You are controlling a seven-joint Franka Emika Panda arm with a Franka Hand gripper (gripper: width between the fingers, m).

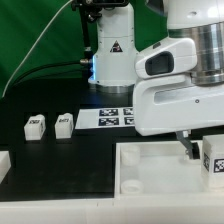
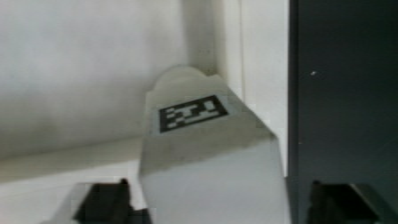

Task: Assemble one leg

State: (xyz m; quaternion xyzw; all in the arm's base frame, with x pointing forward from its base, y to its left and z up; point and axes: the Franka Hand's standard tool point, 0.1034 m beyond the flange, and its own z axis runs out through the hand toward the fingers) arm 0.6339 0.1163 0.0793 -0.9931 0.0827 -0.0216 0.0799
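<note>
My gripper (image 1: 200,153) hangs at the exterior view's right, over the right end of the large white tray-like piece (image 1: 150,172). It is open around a white leg (image 1: 213,160) with a marker tag. In the wrist view the leg (image 2: 192,120) runs out from between the fingers (image 2: 107,200), tag facing the camera, and its far end points at a corner of the tray-like piece (image 2: 89,90). The gripper (image 2: 210,205) shows only as two dark fingertips beside the leg. Two more legs (image 1: 36,125) (image 1: 64,122) stand on the black table at the left.
The marker board (image 1: 113,118) lies behind the tray-like piece near the arm's base (image 1: 110,60). Another white part (image 1: 3,166) shows at the left edge. A green backdrop is behind. The arm's white body hides the right back of the table.
</note>
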